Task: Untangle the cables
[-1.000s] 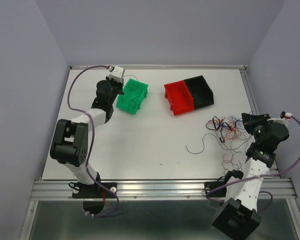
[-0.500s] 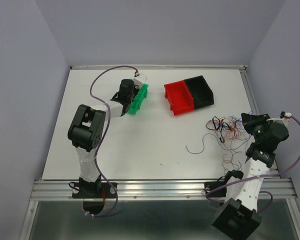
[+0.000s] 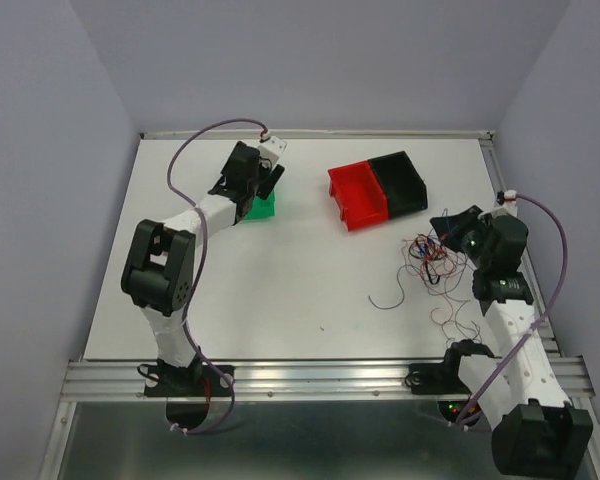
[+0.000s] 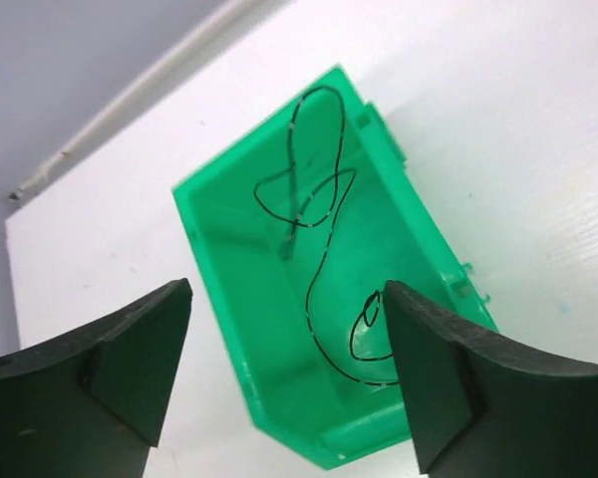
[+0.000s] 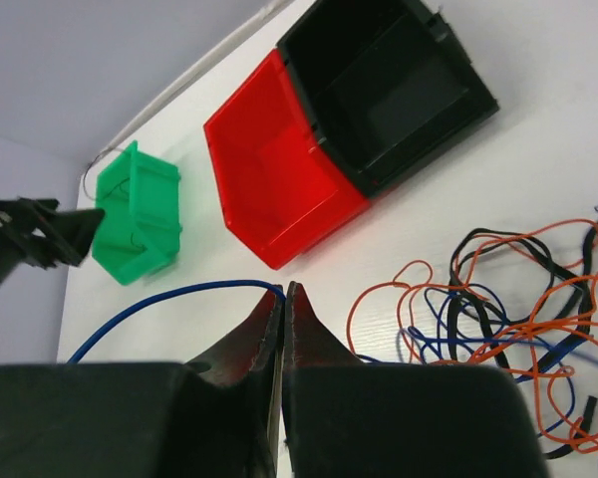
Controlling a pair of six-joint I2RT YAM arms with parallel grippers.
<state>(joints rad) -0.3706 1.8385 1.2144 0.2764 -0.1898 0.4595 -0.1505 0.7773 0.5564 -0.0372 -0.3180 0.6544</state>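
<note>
The table (image 3: 280, 280) was white and the walls (image 3: 60, 100) pale lilac. The green bin (image 4: 229, 289) held a black wire (image 4: 309, 294). Beside a red bin (image 5: 269, 189) stood a black bin (image 5: 379, 90). The tangle (image 5: 498, 319) mixed orange, black and blue. One blue wire (image 5: 169, 295) was held in the right gripper. The left gripper (image 4: 287, 299) and right gripper (image 5: 283, 291) were black.

I am holding my left tool (image 3: 268, 180) over the green bin (image 3: 260, 208) in the upper left, while my right tool (image 3: 443, 226) is hovering at the tangled cables (image 3: 432, 262) on the tabletop's (image 3: 280, 280) right side.
</note>
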